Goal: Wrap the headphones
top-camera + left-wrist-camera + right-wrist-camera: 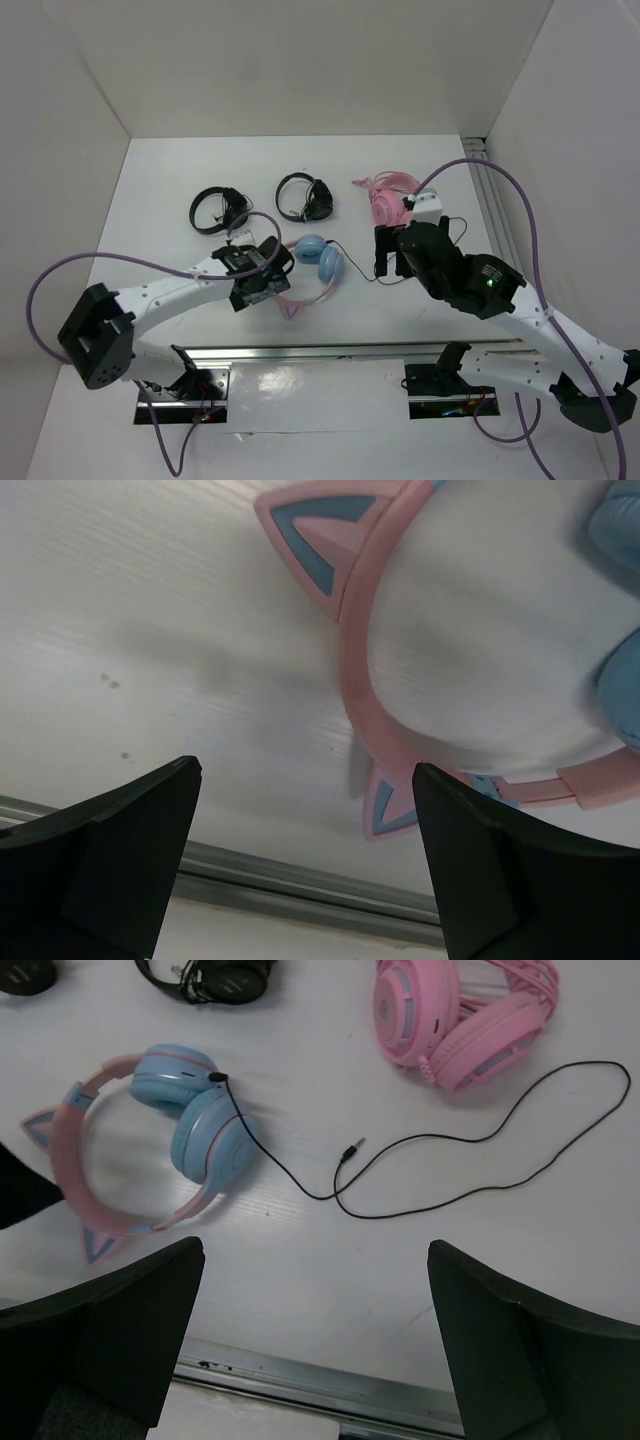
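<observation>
The headphones (pixel 320 258) lie flat at the table's middle, with light blue ear cups (pixel 200 1125) and a pink cat-ear headband (pixel 70 1160). The thin black cable (pixel 450 1195) runs loosely to the right, and its plug (pixel 352 1150) lies free on the table. My left gripper (pixel 262 272) is open and empty just above the headband (pixel 360 680), on its left side. My right gripper (pixel 390 262) is open and empty, hovering over the cable to the right of the ear cups. In the right wrist view, that gripper (pixel 315 1245) is nearer than the cable.
All-pink cat-ear headphones (pixel 390 200) lie at the back right, close to the cable. Two black headphones (pixel 218 210) (pixel 305 197) lie behind the blue ones. A metal rail (pixel 330 352) runs along the near edge. White walls enclose the table.
</observation>
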